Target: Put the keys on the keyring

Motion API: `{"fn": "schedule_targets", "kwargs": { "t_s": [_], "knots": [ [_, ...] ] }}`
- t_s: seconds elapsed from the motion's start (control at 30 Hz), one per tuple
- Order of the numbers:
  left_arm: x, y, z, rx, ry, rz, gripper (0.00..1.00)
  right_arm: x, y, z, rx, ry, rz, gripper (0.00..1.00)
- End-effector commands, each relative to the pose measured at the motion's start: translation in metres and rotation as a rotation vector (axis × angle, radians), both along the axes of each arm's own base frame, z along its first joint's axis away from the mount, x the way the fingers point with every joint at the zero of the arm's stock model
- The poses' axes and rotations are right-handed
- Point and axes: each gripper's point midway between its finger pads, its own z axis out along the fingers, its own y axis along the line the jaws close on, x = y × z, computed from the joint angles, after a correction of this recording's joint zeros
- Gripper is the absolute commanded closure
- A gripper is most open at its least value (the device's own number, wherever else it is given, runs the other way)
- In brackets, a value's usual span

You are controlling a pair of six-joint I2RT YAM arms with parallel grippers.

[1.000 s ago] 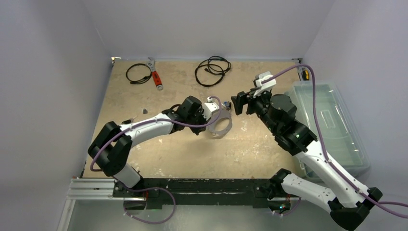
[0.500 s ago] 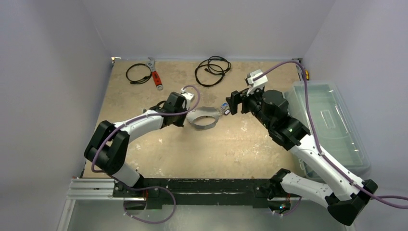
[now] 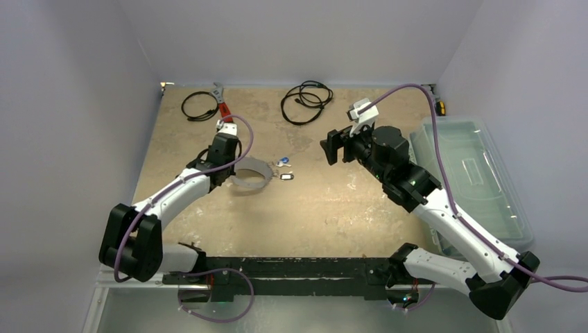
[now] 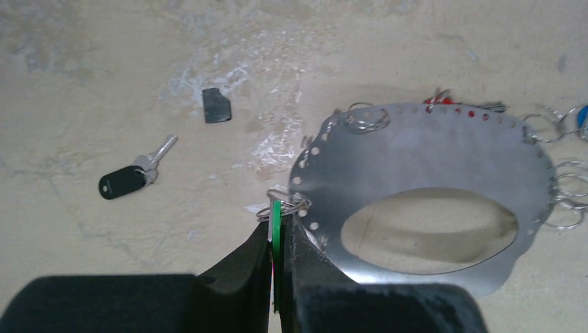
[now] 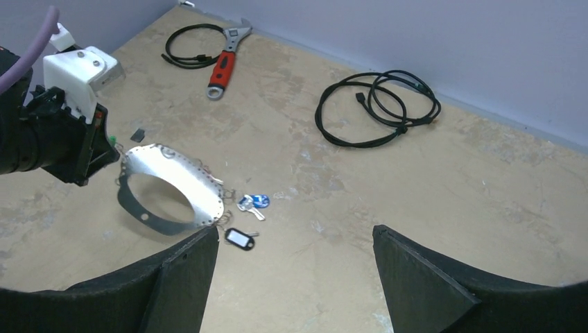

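My left gripper (image 3: 229, 166) is shut on a green key tag (image 4: 276, 222) that hangs by a small wire ring on the edge of the keyring (image 3: 249, 178). The keyring is a flat silvery plate with an oval hole (image 4: 416, 152), tilted above the table. It also shows in the right wrist view (image 5: 186, 175). A blue-tagged key (image 5: 255, 202) and a dark-tagged key (image 5: 240, 238) lie at its right edge. Another dark-tagged key (image 4: 128, 180) lies apart to the left. My right gripper (image 3: 329, 149) is wide open and empty (image 5: 292, 236), to the right of the keys.
A red-handled wrench (image 3: 223, 107) and two black coiled cables (image 3: 305, 100) (image 3: 199, 106) lie at the back. A clear plastic bin (image 3: 478, 180) stands at the right edge. A small dark scrap (image 4: 216, 106) lies on the table near the ring.
My left gripper has swung left, carrying the keyring from the table's middle. The blue and dark-tagged keys now lie on the table. My right gripper has shifted slightly left.
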Motion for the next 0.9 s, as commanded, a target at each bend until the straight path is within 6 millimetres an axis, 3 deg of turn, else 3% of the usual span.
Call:
{"fn": "schedule_targets", "kwargs": {
  "t_s": [0.0,0.07,0.13,0.17,0.2,0.4,0.57,0.73,0.8,0.87],
  "knots": [
    [-0.004,0.028,0.013,0.08,-0.046,0.09,1.0,0.002,0.005,0.034,0.072,-0.067,0.013,0.15],
    [-0.006,0.04,0.017,0.093,-0.057,0.139,0.94,0.002,0.005,0.033,0.072,-0.063,0.015,0.15],
    [-0.008,0.054,0.023,0.114,-0.082,0.212,0.54,0.001,0.006,0.033,0.075,-0.062,0.021,0.15],
    [-0.01,0.063,0.027,0.13,-0.104,0.264,0.28,0.001,0.006,0.033,0.075,-0.061,0.021,0.15],
    [-0.011,0.069,0.032,0.133,-0.124,0.303,0.16,0.0,0.006,0.033,0.075,-0.062,0.023,0.15],
    [-0.009,0.083,0.067,0.128,-0.252,0.414,0.06,-0.009,0.014,0.04,0.11,-0.097,0.092,0.14],
    [0.005,0.076,0.128,0.025,-0.436,0.391,0.03,-0.015,0.009,0.061,0.198,-0.205,0.089,0.04],
    [-0.001,0.074,0.222,-0.106,-0.652,0.394,0.01,-0.017,-0.001,0.081,0.354,-0.227,0.026,0.01],
    [-0.011,0.072,0.239,-0.172,-0.706,0.377,0.01,-0.015,-0.006,0.082,0.394,-0.235,-0.008,0.01],
    [-0.016,0.063,0.239,-0.198,-0.733,0.29,0.01,-0.015,-0.01,0.081,0.413,-0.245,-0.024,0.01]
  ]
}}
